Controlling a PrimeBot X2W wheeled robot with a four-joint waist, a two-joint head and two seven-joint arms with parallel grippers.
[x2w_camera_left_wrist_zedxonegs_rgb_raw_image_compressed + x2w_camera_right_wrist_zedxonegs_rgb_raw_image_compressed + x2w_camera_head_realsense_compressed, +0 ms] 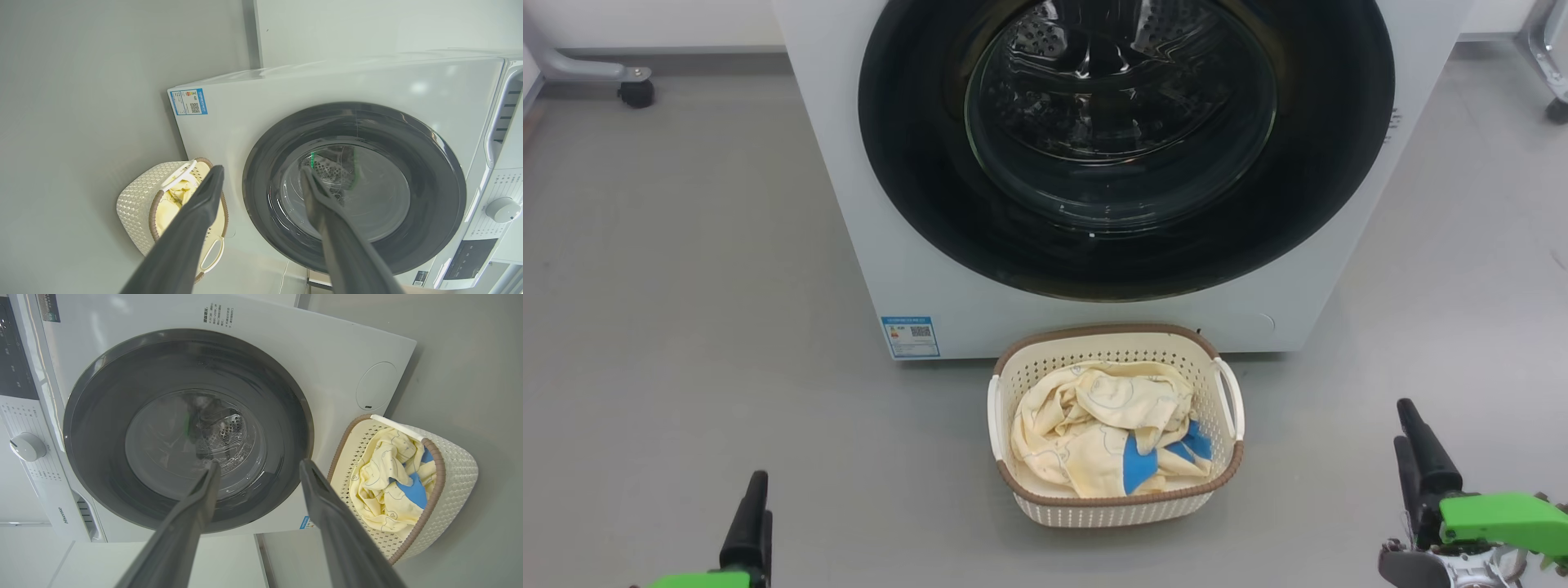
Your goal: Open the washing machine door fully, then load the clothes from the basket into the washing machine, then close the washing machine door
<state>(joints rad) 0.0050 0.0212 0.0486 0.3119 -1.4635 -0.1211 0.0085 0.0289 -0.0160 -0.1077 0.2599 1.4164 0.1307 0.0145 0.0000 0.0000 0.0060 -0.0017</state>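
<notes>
On the grey floor (686, 286), close against the foot of the washing machine (907, 245), the basket (1111, 510) stands upright with its mouth facing up. It sits roughly under the middle of the round door, and its white side handles lie to the robot's left and right. Whether its far rim touches the machine's front I cannot tell.

The clothes (1086, 425) lie inside the basket as one crumpled heap of pale yellow fabric with no clear long axis. Their blue patches show toward the near right corner, and nothing hangs over the rim.

The washing machine door (931, 204) is shut, flat against the white front, its domed glass facing the robot squarely. The perforated steel drum shows through the glass. A blue sticker (910, 336) sits at the lower left corner of the machine's front.

The left end effector (754, 506) hovers low at the robot's left, well apart from the basket. Its fingers are spread, released and empty, and they point forward at the door. The right end effector (1403, 425) hovers at the robot's right, likewise spread wide, grasping nothing, aimed between the door and the basket.
</notes>
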